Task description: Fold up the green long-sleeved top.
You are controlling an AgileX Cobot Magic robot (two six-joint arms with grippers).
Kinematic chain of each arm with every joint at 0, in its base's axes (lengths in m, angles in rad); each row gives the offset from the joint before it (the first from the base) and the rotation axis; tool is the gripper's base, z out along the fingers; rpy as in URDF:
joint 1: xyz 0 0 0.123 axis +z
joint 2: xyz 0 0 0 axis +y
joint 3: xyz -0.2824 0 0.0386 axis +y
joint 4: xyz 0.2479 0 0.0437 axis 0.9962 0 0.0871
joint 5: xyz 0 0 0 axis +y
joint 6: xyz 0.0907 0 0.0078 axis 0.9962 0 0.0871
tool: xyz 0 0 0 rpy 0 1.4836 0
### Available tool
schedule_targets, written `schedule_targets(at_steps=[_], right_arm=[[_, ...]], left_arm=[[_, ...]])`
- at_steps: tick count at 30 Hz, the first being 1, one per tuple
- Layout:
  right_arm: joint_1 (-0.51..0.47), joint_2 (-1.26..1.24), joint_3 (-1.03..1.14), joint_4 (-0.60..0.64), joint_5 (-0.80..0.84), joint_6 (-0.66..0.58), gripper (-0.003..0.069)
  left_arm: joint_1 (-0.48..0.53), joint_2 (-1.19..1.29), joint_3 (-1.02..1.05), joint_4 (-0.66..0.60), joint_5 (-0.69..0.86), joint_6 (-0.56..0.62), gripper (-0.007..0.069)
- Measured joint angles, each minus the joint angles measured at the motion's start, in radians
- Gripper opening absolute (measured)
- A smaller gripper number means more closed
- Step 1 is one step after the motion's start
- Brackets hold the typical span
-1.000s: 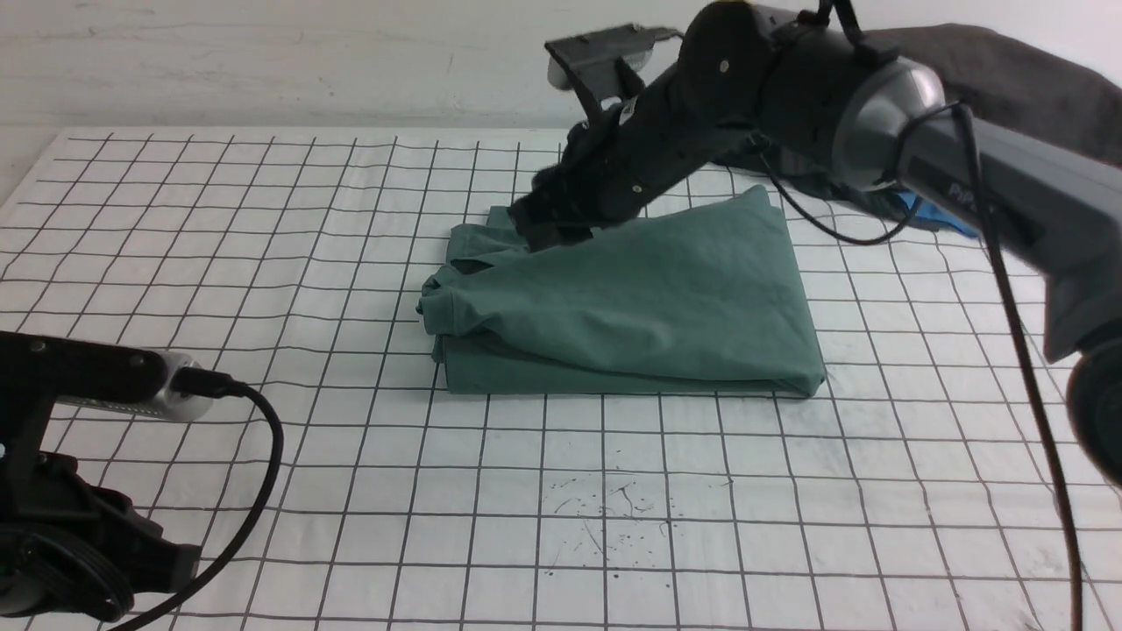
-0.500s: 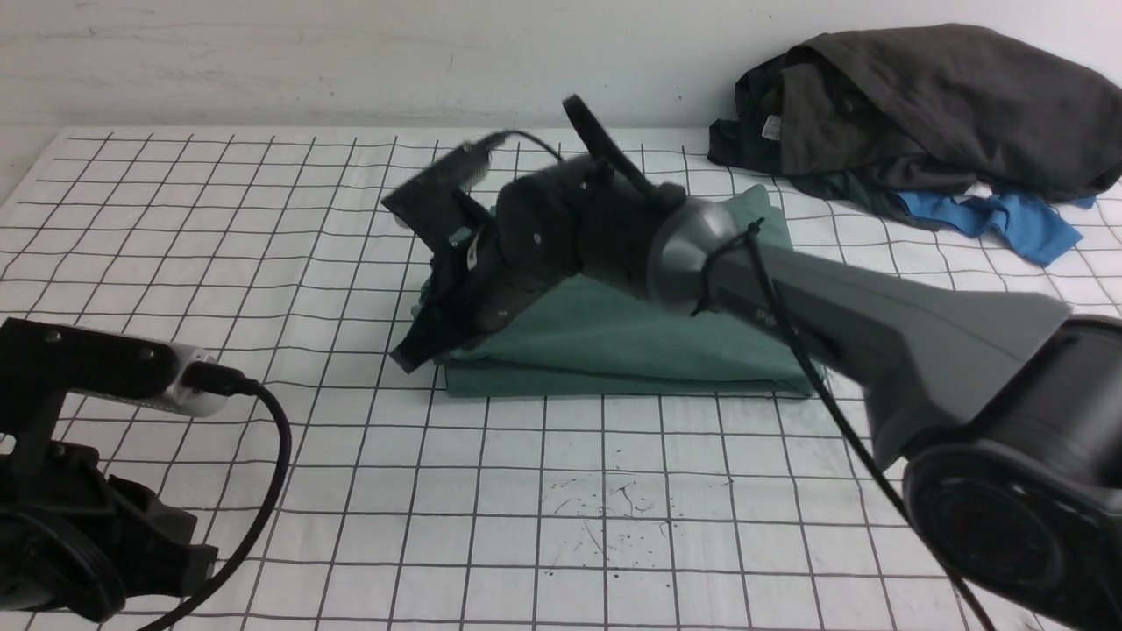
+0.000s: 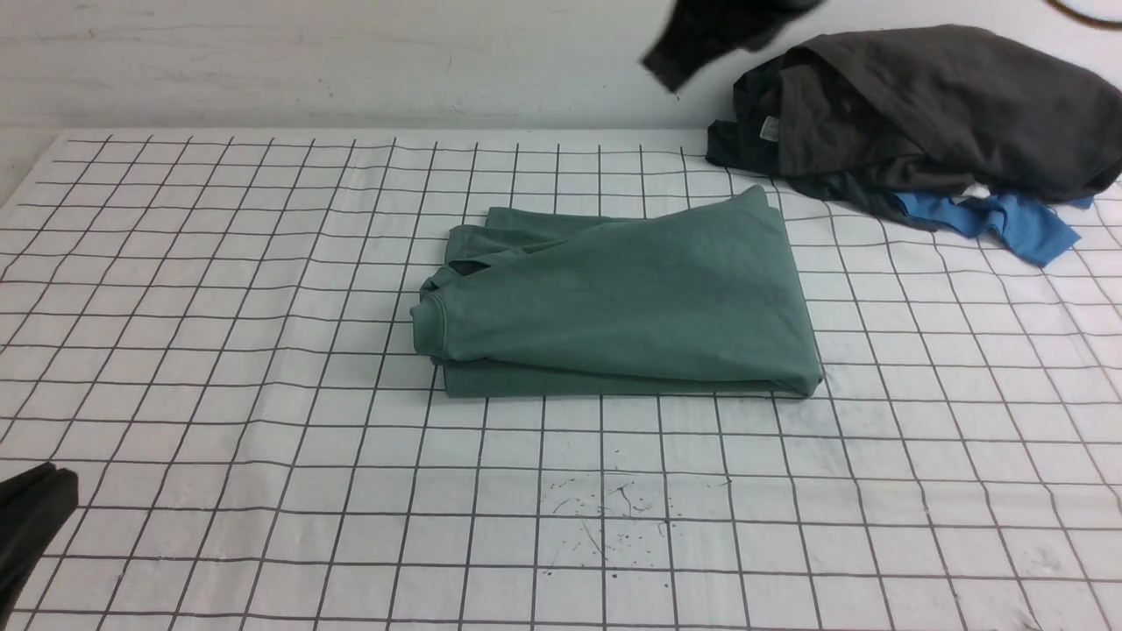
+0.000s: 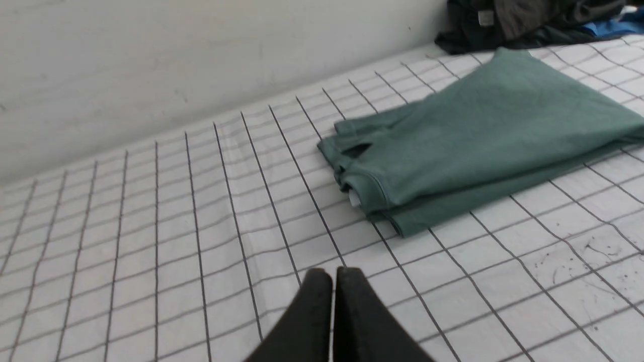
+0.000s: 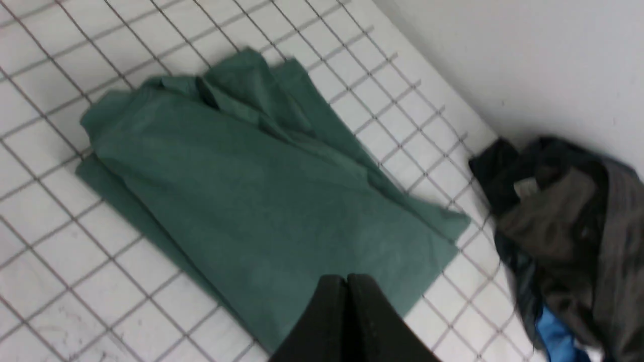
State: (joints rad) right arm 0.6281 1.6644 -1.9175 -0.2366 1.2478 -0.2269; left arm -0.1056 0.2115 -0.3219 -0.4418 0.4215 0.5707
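Green long-sleeved top [image 3: 614, 302]: folded, mid-bench.
Left tool [image 4: 333, 281]: pressed together, empty.
Right tool [image 5: 347, 286]: pressed together, empty.
Advice: retreat clear without snagging fabric.

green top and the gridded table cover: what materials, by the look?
Green top: soft matte knit, likely cotton jersey; it drapes, creases, and has a stitched neck band. Table cover: thin white sheet printed with black lines, probably fabric or plastic; slight ripples show, which one unclear.

White gridded bench [image 3: 219, 350]. Folded green top [image 3: 631, 298] lies mid-bench. Dark clothes pile [image 3: 929, 114] at far right corner, blue garment [image 3: 1008, 223] at its near edge. Small dark scuffs [image 3: 614, 508] near front.
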Motion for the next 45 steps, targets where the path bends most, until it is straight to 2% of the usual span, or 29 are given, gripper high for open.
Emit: schedule_targets(at_steps=[3, 6, 9, 12, 17, 23, 27, 34, 38, 45], right_arm=[[-0.049, -0.187, 0.264, 0.042, -0.023, 0.042, -0.0014], [-0.074, -0.4, 0.553, 0.148, -0.149, 0.057, -0.0014], [-0.074, -0.546, 0.742, 0.237, -0.276, 0.056, -0.0014], [-0.073, -0.774, 1.05, 0.401, -0.521, 0.044, -0.0014], [-0.073, -0.988, 1.395, 0.459, -0.834, 0.017, -0.0014], [-0.073, -1.101, 1.599, 0.473, -0.944, -0.01, -0.0014], [-0.073, -1.119, 1.68, 0.473, -0.941, -0.01, -0.0014], [-0.078, -1.167, 1.725, 0.375, -0.902, 0.006, -0.0014], [-0.154, -1.319, 1.765, 0.335, -0.954, 0.033, -0.0014], [-0.362, -1.553, 1.872, 0.323, -1.058, 0.069, -0.0014]], left_arm=[[-0.015, -0.087, 0.05, -0.002, -0.056, 0.032, -0.0007], [-0.018, -0.137, 0.074, -0.002, -0.078, 0.041, -0.0007], [-0.018, -0.151, 0.085, -0.003, -0.08, 0.042, -0.0007], [-0.018, -0.152, 0.093, -0.004, -0.071, 0.044, -0.0007], [-0.018, -0.152, 0.093, -0.004, -0.042, 0.045, -0.0007], [-0.018, -0.152, 0.093, -0.004, -0.031, 0.045, -0.0007], [-0.018, -0.152, 0.093, -0.004, -0.031, 0.045, -0.0007], [-0.018, -0.152, 0.094, -0.005, -0.03, 0.045, -0.0007], [-0.018, -0.152, 0.094, -0.004, -0.029, 0.045, -0.0007], [-0.018, -0.152, 0.094, -0.004, -0.024, 0.045, -0.0007]])
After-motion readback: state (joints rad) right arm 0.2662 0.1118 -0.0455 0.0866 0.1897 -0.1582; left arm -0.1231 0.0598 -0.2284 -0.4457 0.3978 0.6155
